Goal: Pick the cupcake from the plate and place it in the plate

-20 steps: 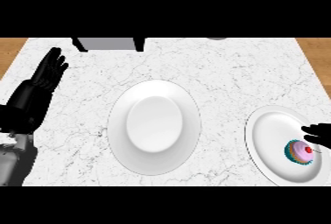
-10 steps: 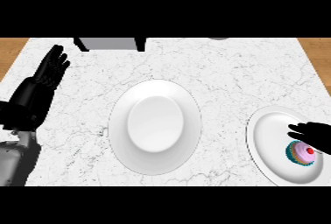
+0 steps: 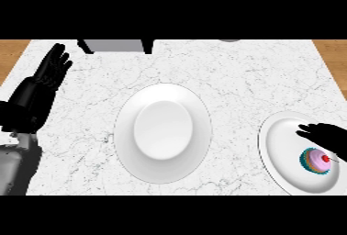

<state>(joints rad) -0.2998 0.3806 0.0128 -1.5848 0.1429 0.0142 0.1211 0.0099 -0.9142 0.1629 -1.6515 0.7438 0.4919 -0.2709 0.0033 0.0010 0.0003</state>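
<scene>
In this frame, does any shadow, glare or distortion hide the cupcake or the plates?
Head view: lighting is even, with no glare on the marble counter. The centre plate looks taller than wide. The right plate is cut by the view's edge. The right hand reads as a flat black shape and overlaps the cupcake at its upper right. The left hand rests open at the left.
</scene>
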